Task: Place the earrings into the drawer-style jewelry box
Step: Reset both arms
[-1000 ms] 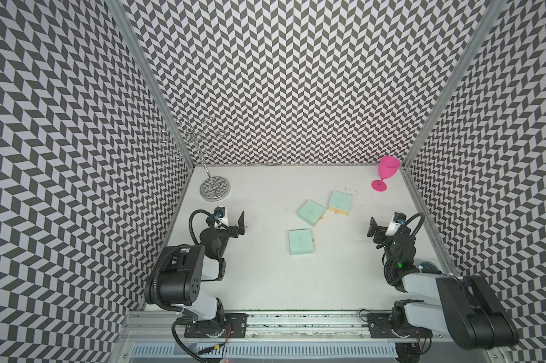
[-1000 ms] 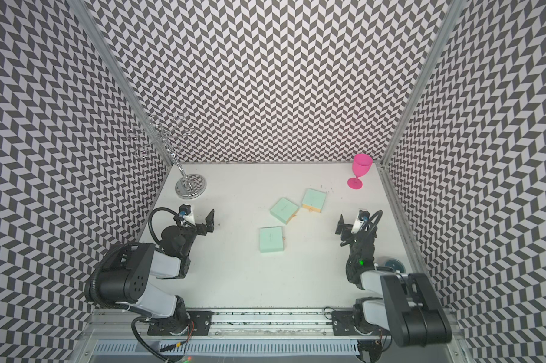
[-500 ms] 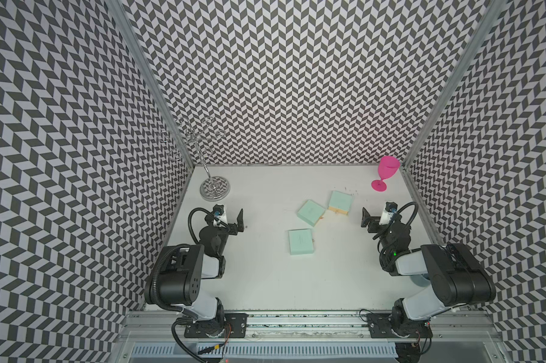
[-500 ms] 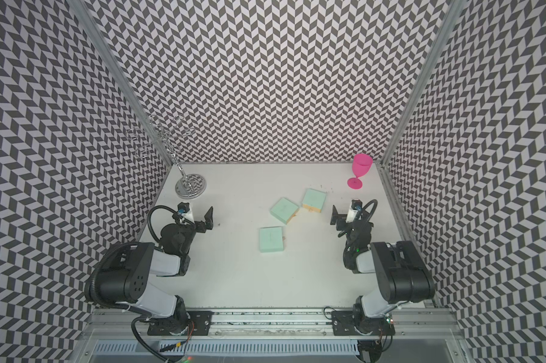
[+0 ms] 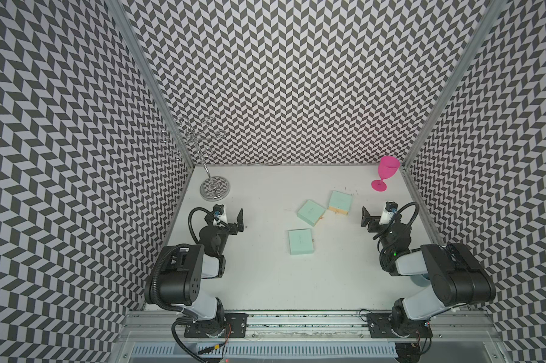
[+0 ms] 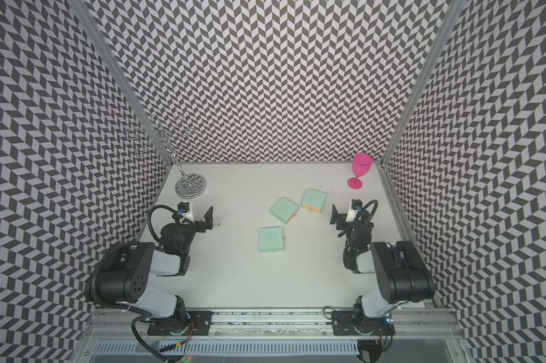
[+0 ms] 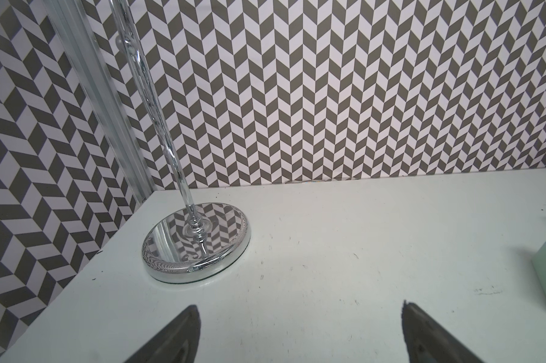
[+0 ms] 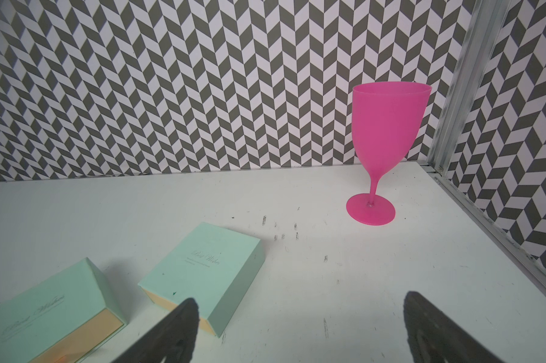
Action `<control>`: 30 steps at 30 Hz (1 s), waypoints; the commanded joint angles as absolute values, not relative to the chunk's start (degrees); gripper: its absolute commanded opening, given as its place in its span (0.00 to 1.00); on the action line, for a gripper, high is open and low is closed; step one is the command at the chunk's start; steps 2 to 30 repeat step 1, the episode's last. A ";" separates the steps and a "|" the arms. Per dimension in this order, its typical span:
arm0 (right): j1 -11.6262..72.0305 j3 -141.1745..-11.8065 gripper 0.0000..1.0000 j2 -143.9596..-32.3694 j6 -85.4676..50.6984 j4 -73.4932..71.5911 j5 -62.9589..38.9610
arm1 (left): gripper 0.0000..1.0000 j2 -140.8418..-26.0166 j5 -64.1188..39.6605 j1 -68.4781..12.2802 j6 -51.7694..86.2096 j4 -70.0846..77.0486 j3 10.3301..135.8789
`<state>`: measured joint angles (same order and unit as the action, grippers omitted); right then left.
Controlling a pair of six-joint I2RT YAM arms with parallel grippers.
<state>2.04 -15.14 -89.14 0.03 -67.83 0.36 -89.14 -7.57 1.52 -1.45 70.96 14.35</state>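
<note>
Jaws spread wide on both arms, nothing held in either pair, each over the white counter [image 5: 265, 283]. Nearest the arms lies one mint jewelry box [image 5: 300, 241], flat and alone mid-counter. Further out, a second mint box [image 5: 311, 212] sits angled, its tan drawer end showing. Just beside that is the third mint box [image 8: 207, 270], and its near corner sits right in front of the right jaws. Past that box, on bare counter, we find no earrings, only a scatter of tiny dark marks. They lie between the third box and the pink goblet [image 8: 388, 132], which stands upright by the far right corner, well clear of the boxes. Over on the other side, the left jaws face the chrome wire stand [image 7: 196, 242], upright on its mirrored round base in the far left corner.
</note>
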 commanded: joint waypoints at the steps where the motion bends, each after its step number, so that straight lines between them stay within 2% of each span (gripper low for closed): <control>1: 1.75 -14.81 0.99 -89.02 0.93 -72.95 -0.09 | 1.00 -89.25 -5.89 1.08 -0.88 70.73 15.28; 30: 1.75 -14.81 0.99 -89.02 0.93 -72.95 -0.09 | 1.00 -89.25 -5.89 1.08 -0.88 70.73 15.28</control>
